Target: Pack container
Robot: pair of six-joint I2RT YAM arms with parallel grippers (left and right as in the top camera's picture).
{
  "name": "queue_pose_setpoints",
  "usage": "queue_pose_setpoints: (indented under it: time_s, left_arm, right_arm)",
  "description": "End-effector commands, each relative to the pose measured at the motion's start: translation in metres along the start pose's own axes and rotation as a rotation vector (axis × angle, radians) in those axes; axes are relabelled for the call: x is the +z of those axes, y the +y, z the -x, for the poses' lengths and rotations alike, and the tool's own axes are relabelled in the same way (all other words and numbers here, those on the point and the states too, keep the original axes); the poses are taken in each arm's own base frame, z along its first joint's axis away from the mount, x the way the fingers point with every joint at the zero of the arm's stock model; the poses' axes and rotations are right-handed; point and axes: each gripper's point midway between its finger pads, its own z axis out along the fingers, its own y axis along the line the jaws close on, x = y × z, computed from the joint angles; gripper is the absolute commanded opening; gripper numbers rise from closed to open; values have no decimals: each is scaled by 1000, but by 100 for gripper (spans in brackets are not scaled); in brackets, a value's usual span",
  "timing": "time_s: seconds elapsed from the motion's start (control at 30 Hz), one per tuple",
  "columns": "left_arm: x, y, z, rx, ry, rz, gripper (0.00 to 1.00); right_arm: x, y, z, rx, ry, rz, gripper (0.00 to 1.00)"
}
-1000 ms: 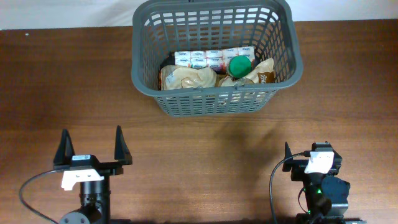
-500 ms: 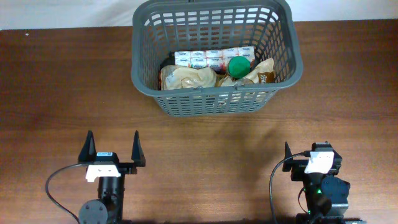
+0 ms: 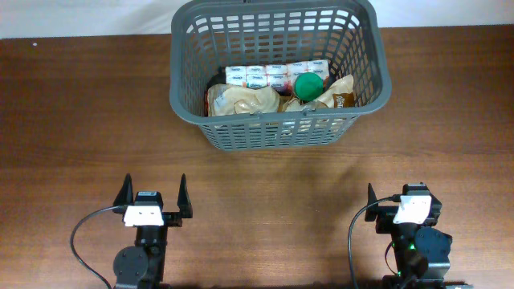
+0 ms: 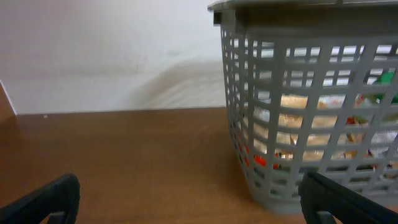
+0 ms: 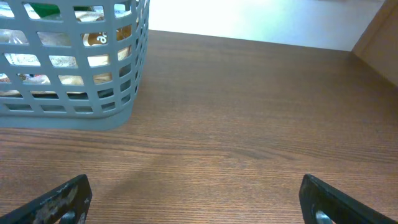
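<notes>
The container, a dark grey slotted basket (image 3: 281, 135), stands at the table's far middle. Inside lie a row of white packs (image 3: 273, 76), a green-lidded item (image 3: 307, 84) and tan bags (image 3: 241, 100). My left gripper (image 3: 152, 191) is open and empty near the front edge, well short of the basket. The left wrist view (image 4: 186, 202) shows the basket (image 4: 298, 93) ahead on the right. My right gripper (image 3: 399, 195) is open and empty at the front right. The right wrist view (image 5: 196, 199) shows the basket (image 5: 74, 93) far to the left.
The brown wooden table (image 3: 80, 120) stretches bare on both sides of the basket and between it and the grippers. A white wall (image 4: 112, 50) lies behind the table's far edge.
My left arm has moved right and drawn back toward the front edge, its gripper still open. The right arm and the basket have not moved.
</notes>
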Motion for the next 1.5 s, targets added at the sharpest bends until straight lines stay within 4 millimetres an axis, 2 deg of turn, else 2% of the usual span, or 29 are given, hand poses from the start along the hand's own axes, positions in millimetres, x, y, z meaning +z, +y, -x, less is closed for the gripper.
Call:
queue_pose_setpoints:
  time_s: [0.0, 1.47]
  left_arm:
    - [-1, -4, -19, 1, 65, -20, 99]
    - [-1, -7, -21, 1, 72, -39, 99]
  right_arm:
    - [1, -4, -2, 11, 2, -20, 99]
    - [1, -4, -2, 11, 2, -20, 99]
